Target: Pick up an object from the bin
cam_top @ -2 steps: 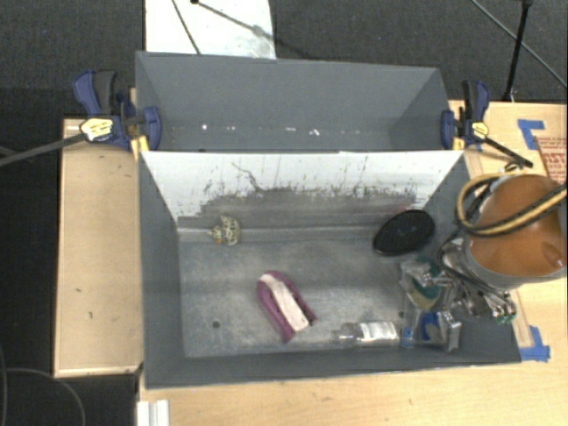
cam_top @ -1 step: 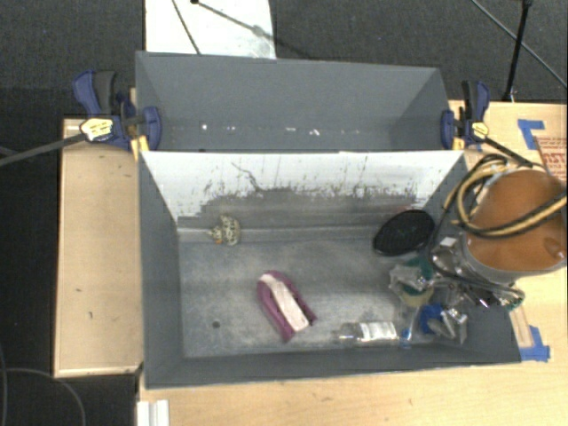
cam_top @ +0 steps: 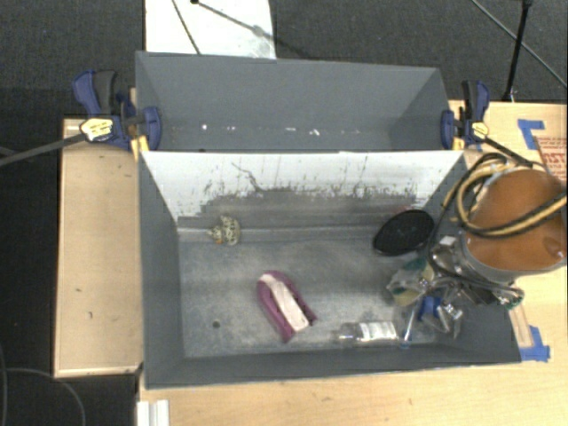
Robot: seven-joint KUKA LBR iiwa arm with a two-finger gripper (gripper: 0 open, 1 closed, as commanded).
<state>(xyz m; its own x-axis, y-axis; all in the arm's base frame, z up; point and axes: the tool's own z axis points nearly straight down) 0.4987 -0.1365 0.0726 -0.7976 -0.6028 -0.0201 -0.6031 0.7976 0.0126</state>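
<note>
My gripper [cam_top: 437, 293] is low in the bin's front right corner, under the arm's orange cover. It stands over a small cluster of things there: a pale greenish piece [cam_top: 401, 285] and a blue piece [cam_top: 427, 310]. Just left of them, along the front wall, lies a small clear and silver packet [cam_top: 368, 331]. A black round disc [cam_top: 404, 233] leans behind the gripper, near the back right of the floor. The gripper's body hides part of the cluster.
A purple and white oblong thing [cam_top: 284, 304] lies in the middle of the floor, towards the front. A small crumpled greenish ball [cam_top: 224, 231] rests at the back left. The arm comes in over the right wall.
</note>
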